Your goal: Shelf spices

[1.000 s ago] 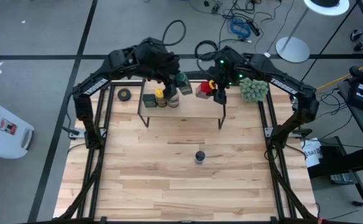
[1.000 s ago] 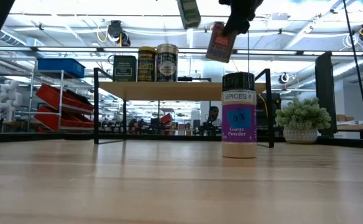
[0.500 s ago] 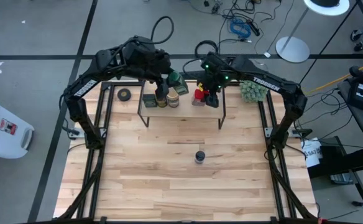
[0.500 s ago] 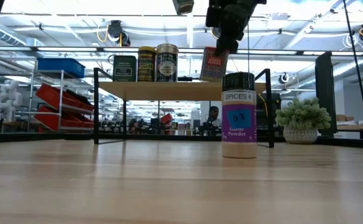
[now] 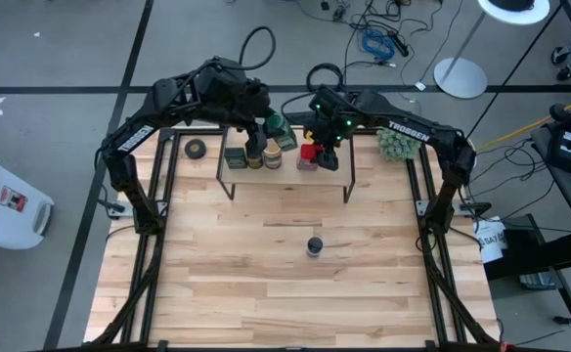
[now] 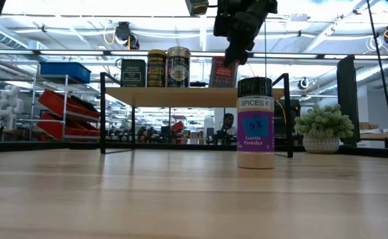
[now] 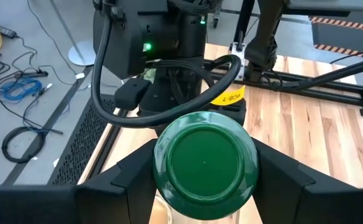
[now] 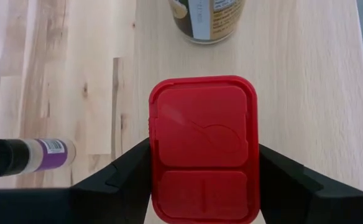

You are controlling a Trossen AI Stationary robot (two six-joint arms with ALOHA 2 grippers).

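My left gripper (image 5: 274, 124) is shut on the green-lidded jar (image 7: 204, 163) and holds it high above the shelf (image 5: 287, 173). In the low view only the jar's bottom (image 6: 197, 6) shows. My right gripper (image 6: 236, 48) is shut on the red square tin (image 6: 224, 72), which stands upright at the light top board. The dark boxy tin (image 6: 133, 73), yellow-lidded jar (image 6: 157, 68) and tan-lidded jar (image 6: 178, 67) stand in a row on the board. The black-lidded jar (image 5: 314, 245) stands on the table in front of the shelf. My left gripper pinches the green-lidded jar just below its lid (image 7: 204, 163), one finger (image 7: 122, 180) on each side. It comes from above, and the jar hangs tilted, lifted clear of the shelf. My right gripper pinches the red tin by two opposite sides near its lid (image 8: 203, 146), one finger (image 8: 122, 177) on each side, from above pointing down. The tin is upright with its base at the shelf board (image 6: 194, 96).
A black tape roll (image 5: 197, 149) lies left of the shelf and a fuzzy green plant ball (image 5: 399, 142) sits to its right. The shelf board has free room right of the red tin. The near half of the table (image 5: 266, 293) holds only the black-lidded jar.
My right gripper has come down and toward the table's left with the red tin. The tin hung tilted above the shelf and now stands upright at the board beside the tan-lidded jar. My left gripper has shifted slightly left and up with the green-lidded jar.
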